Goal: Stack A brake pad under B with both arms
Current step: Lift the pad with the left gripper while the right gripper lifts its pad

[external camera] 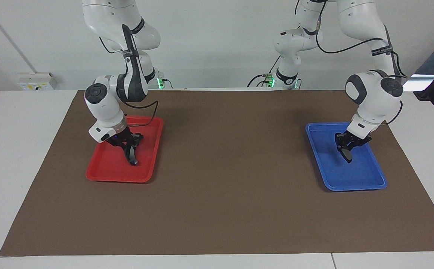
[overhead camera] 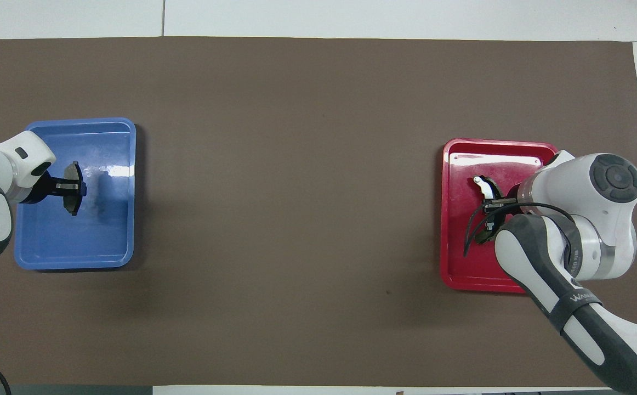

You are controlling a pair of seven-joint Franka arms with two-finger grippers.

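Left gripper [external camera: 347,151]: over the blue tray [external camera: 366,179], its fingers clamped on the A brake pad [external camera: 347,154], which hangs in the air above the tray floor.
A brake pad: short, dark, held edge-on; in the overhead view [overhead camera: 72,188] it shows over the tray's middle.
Blue tray: on the brown mat [external camera: 232,194] toward the left arm's end of the table, near the mat's short edge.
Right gripper [external camera: 131,147]: down in the red tray [external camera: 105,168], fingers closing on B [external camera: 132,155].
B: long curved pad with a pale tip, tilted, its lower end at or just above the tray floor; contact cannot be told.
Red tray: on the mat toward the right arm's end of the table.
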